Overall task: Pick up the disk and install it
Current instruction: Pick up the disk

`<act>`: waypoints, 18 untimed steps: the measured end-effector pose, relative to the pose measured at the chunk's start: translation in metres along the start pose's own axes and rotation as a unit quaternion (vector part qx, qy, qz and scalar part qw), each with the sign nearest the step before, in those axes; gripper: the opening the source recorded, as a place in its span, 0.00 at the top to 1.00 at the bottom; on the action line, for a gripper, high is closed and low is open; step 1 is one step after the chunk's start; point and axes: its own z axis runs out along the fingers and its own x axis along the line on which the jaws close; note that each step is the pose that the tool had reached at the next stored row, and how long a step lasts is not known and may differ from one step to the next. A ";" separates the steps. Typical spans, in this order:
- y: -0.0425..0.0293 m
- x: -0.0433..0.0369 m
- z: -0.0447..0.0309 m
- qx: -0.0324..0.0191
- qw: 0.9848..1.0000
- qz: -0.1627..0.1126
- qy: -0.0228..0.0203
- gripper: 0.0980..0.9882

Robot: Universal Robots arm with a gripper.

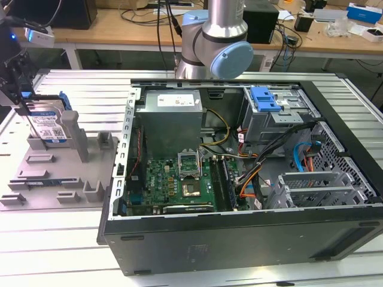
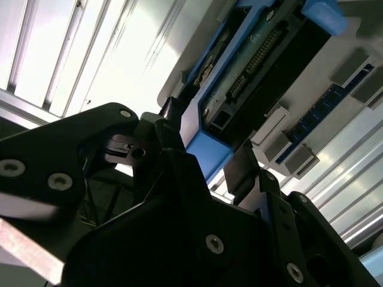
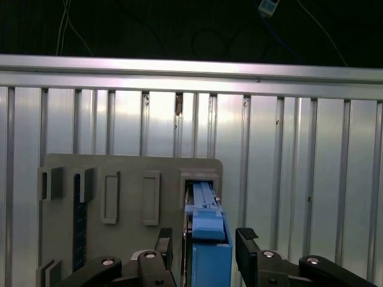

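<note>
Disk (image 1: 49, 127), a flat rectangular silver hard drive with a white-and-blue label, framed by a blue plastic carrier, stands on edge in a slot of the grey plastic fixture tray (image 1: 36, 179). The tray lies on the ribbed aluminium table (image 1: 90, 95) at the exterior view's left, right beside the open black computer case (image 1: 239, 239). The arm's black two-fingered gripper (image 3: 206, 248) hangs over the drive with its fingers spread to either side of the carrier's upper end tab. Slivers of gap show in both wrist views, and nothing is held. The drive looks dense, rigid and sensitive to knocks. Its bare dark circuit board (image 2: 263, 54), seen in the second wrist view, is probably best left untouched. The stiff blue frame's flat sides seem the safest hold, though smooth plastic may slip under a loose pinch.
</note>
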 end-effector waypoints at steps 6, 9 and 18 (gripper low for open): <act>0.0000 0.0000 0.0001 0.000 1.000 0.000 0.000 0.50; 0.0000 0.0000 0.0001 0.000 1.000 0.000 0.000 0.50; 0.0000 0.0000 0.0004 0.000 1.000 0.000 0.000 0.60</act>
